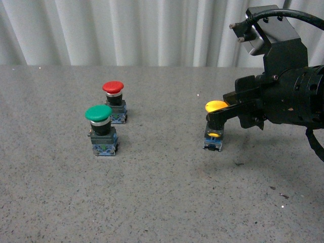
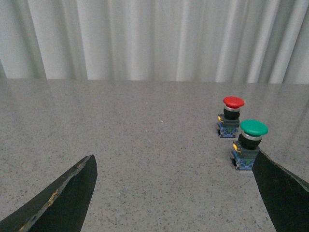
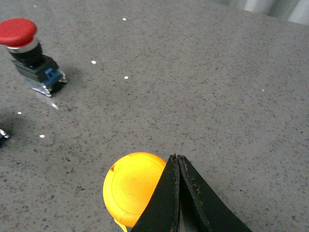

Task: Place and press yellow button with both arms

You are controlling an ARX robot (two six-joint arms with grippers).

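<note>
1. From the front view I see the yellow button (image 1: 216, 107) standing upright on the right half of the worktop (image 1: 162, 202), well short of the far edge. Only this view shows its dark base with the blue bottom and yellow mark.
2. The green button (image 1: 98, 113) and the red button (image 1: 113, 87) stand as a close pair on the left half, well apart from the yellow one. The red one is nearer the far edge.
3. The right tool (image 1: 216, 117) reaches in from the right edge, its tip at the black neck just under the yellow cap. From this angle I cannot tell whether it touches.
4. The right wrist view adds something else: the two fingers (image 3: 193, 208) are pressed flat together with no gap, closed on nothing and overlapping the rim of the cap. The red button appears there too, well away.
5. The left tool (image 2: 174, 154) shows only in the left wrist view. Its fingers (image 2: 63, 203) are spread wide over bare worktop, with the green button close by one of them and the red one just beyond.
</note>
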